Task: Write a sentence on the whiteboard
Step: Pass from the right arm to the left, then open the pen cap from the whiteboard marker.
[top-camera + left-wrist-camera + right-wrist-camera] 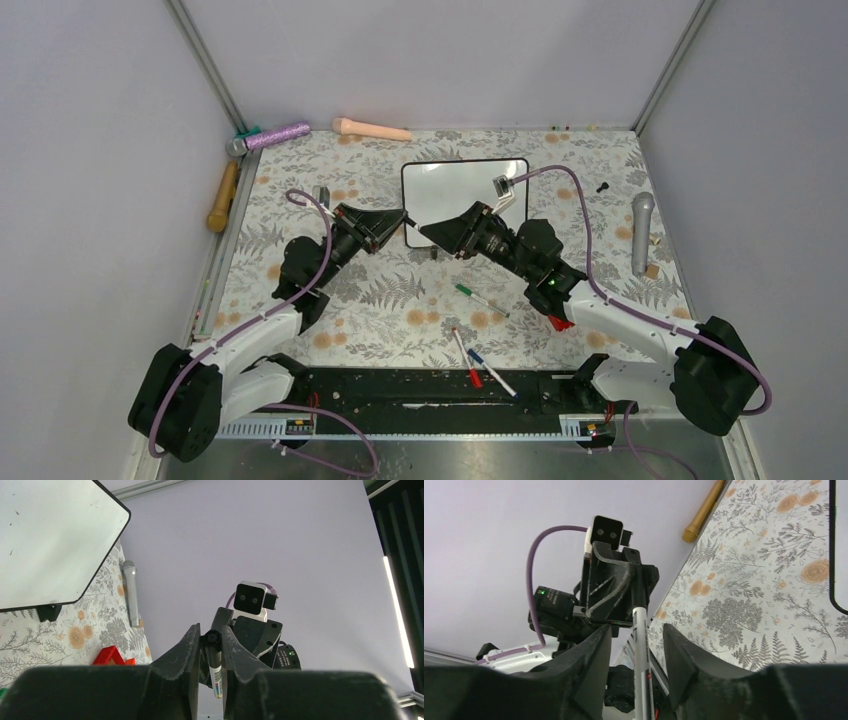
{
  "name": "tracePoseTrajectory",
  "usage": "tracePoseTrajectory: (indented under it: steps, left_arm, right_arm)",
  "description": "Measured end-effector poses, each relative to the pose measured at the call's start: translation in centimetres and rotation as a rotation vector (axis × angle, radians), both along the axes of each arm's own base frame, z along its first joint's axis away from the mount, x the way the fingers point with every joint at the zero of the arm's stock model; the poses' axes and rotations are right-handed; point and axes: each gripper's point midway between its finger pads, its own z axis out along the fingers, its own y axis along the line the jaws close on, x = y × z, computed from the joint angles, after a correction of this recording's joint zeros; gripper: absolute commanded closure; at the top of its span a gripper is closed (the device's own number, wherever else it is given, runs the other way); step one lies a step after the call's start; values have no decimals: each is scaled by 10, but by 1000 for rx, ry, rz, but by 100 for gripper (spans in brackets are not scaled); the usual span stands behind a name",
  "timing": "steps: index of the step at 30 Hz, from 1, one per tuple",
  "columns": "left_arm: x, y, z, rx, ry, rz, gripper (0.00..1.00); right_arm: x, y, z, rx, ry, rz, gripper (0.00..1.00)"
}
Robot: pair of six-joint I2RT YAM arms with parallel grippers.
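Observation:
The whiteboard (465, 195) lies flat at the back middle of the floral table, and its white face (45, 540) is bare; the sentence is not in view. Just in front of its near left corner both grippers meet tip to tip. My left gripper (403, 222) is shut on the black end of a white marker (215, 672), which is pinched between its fingers (211, 640). My right gripper (424, 233) faces it. Its jaws (636, 630) stand open around the marker's white barrel (640, 645), with a gap on each side.
Three loose markers lie near the front: green-capped (480, 298), red-capped (466, 358) and blue-capped (490, 370). A grey microphone (642, 230) lies at the right, a purple one (270, 135) and a peach handle (370, 128) at the back. A wooden stick (222, 195) lies along the left wall.

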Motion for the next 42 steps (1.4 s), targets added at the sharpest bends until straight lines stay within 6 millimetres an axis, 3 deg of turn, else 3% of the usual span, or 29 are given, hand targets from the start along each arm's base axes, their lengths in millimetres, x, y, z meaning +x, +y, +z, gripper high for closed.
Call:
tracePoseTrajectory:
  steps: [3,10,19,23,33,42]
  left_arm:
    - [1,0,1,-11,5,0,100]
    - [2,2,9,-38,-16,12,100]
    - [3,7,15,-45,-31,42,100]
    - [4,8,14,-44,-27,47,100]
    - [4,7,17,-45,-29,47,100]
    - [4,10,18,-39,-31,59,100]
  right_arm:
    - [0,1,5,13,-10,2,54]
    - [0,2,13,35,-19,5,43]
    - [-2,1,14,47,-24,13,48]
    - [-5,3,14,48,-24,33,57]
    - [-5,4,13,51,-19,36,100]
    - [-5,2,12,54,-18,30,100]
